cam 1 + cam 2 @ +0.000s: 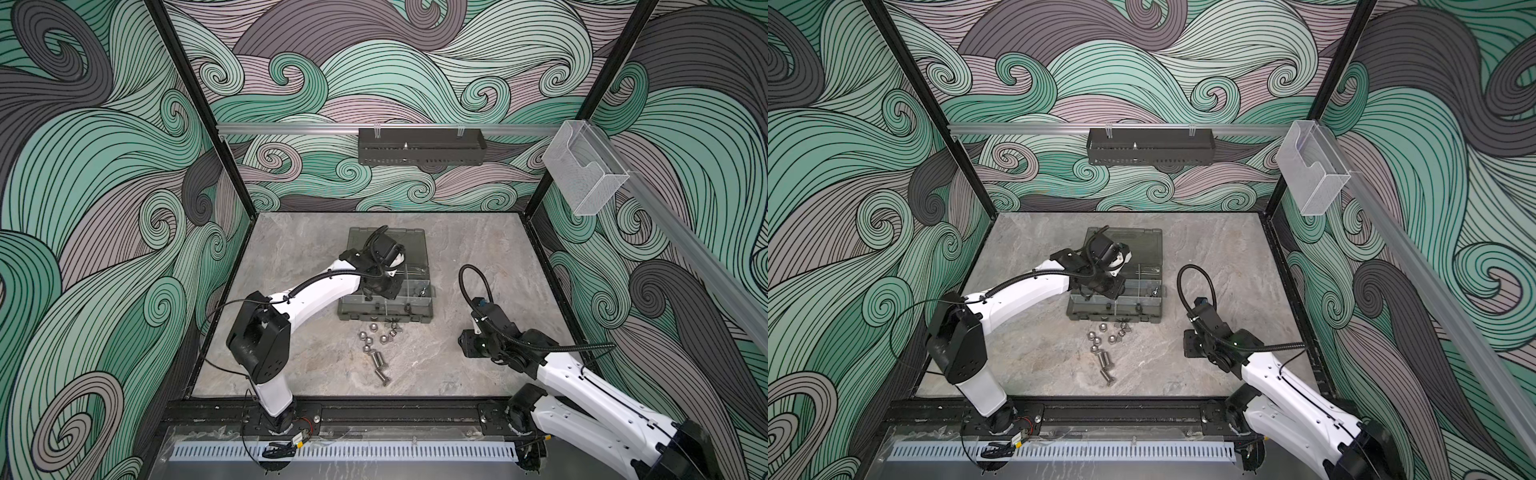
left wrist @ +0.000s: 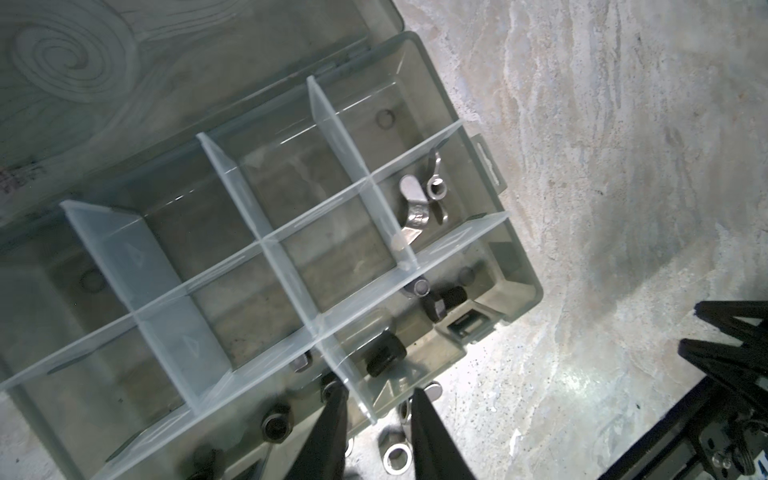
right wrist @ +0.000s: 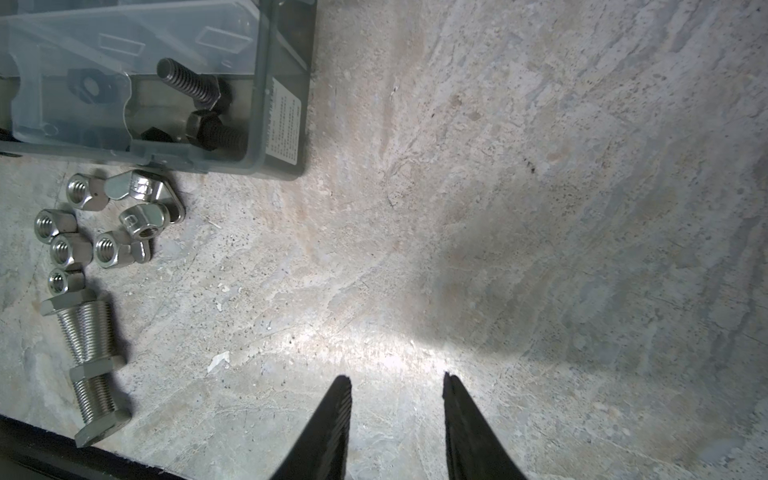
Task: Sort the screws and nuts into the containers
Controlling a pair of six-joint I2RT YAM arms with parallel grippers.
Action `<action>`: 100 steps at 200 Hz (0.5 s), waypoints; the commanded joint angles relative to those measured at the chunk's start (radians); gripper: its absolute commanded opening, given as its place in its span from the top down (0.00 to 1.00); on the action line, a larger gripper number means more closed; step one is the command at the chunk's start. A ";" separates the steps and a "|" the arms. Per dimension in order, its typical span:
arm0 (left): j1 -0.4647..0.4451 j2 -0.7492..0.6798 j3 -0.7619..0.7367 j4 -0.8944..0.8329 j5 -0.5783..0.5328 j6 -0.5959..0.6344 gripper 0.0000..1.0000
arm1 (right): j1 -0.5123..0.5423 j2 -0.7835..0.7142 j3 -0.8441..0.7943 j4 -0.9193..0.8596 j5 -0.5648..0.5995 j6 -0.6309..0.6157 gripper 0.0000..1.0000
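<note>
The smoky-grey case (image 1: pixel 386 316) (image 1: pixel 1113 316) lies open mid-table, its containers (image 2: pixel 316 249) split by clear dividers. My left gripper (image 1: pixel 374 297) (image 2: pixel 378 399) hangs open over the front row, holding nothing. Below it, black screws (image 2: pixel 440 301) (image 3: pixel 195 85) and black nuts (image 2: pixel 274 424) lie in front compartments. Two silver wing nuts (image 2: pixel 419 203) lie in an end one. Silver nuts (image 1: pixel 374 334) (image 3: pixel 99 232) and silver screws (image 1: pixel 378 365) (image 3: pixel 85 332) lie loose on the table before the case. My right gripper (image 1: pixel 465 343) (image 3: pixel 397 380) is open over bare table, right of the pile.
A black perforated tray (image 1: pixel 422 151) hangs on the back wall rail. On the right wall hangs a silver-white wire mesh box (image 1: pixel 586 166). A black rail (image 1: pixel 374 409) borders the table's front edge. The case lid (image 1: pixel 390 241) lies flat behind the compartments.
</note>
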State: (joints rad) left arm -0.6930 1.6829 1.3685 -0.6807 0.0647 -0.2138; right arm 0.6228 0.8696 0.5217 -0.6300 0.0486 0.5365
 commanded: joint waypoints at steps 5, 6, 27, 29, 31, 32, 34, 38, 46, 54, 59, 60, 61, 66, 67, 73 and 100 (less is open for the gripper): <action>0.045 -0.099 -0.073 0.014 0.013 0.002 0.69 | 0.013 0.031 0.042 0.043 -0.004 0.014 0.62; 0.047 -0.102 -0.077 0.015 0.013 0.002 0.69 | 0.014 0.032 0.042 0.044 -0.003 0.014 0.62; 0.088 -0.173 -0.153 0.013 0.012 0.018 0.68 | 0.043 0.078 0.066 0.062 -0.004 0.011 0.62; 0.092 -0.179 -0.160 0.013 0.010 0.021 0.68 | 0.047 0.082 0.069 0.062 -0.003 0.011 0.62; 0.097 -0.185 -0.167 0.013 0.012 0.023 0.68 | 0.051 0.088 0.072 0.064 -0.001 0.009 0.62; 0.099 -0.188 -0.170 0.012 0.012 0.023 0.68 | 0.053 0.091 0.073 0.064 -0.001 0.009 0.62; 0.102 -0.194 -0.176 0.012 0.012 0.025 0.68 | 0.057 0.097 0.076 0.066 0.000 0.008 0.62; 0.111 -0.203 -0.191 0.011 0.013 0.029 0.68 | 0.066 0.108 0.083 0.067 0.001 0.008 0.62; 0.129 -0.223 -0.215 0.008 0.013 0.032 0.68 | 0.085 0.135 0.097 0.069 0.010 0.006 0.62; 0.147 -0.242 -0.238 0.008 0.017 0.034 0.68 | 0.104 0.163 0.112 0.073 0.019 0.006 0.62; 0.158 -0.252 -0.249 0.007 0.019 0.035 0.68 | 0.117 0.180 0.121 0.074 0.023 0.004 0.62; 0.160 -0.253 -0.251 0.008 0.019 0.034 0.68 | 0.120 0.184 0.122 0.076 0.025 0.005 0.62; 0.162 -0.253 -0.253 0.008 0.019 0.034 0.68 | 0.123 0.187 0.124 0.076 0.025 0.005 0.62; 0.171 -0.253 -0.264 0.006 0.021 0.035 0.68 | 0.134 0.205 0.133 0.079 0.031 0.004 0.62; 0.174 -0.253 -0.266 0.007 0.021 0.035 0.67 | 0.137 0.209 0.135 0.081 0.034 0.004 0.62; 0.183 -0.290 -0.275 0.006 0.026 0.034 0.67 | 0.151 0.231 0.146 0.086 0.040 0.005 0.62; 0.203 -0.330 -0.303 0.007 0.030 0.042 0.67 | 0.201 0.335 0.207 0.119 0.045 0.003 0.62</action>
State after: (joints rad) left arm -0.5060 1.4014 1.0737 -0.6731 0.0753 -0.1917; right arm 0.7872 1.1355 0.6720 -0.5495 0.0643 0.5388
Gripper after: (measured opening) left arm 0.326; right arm 0.383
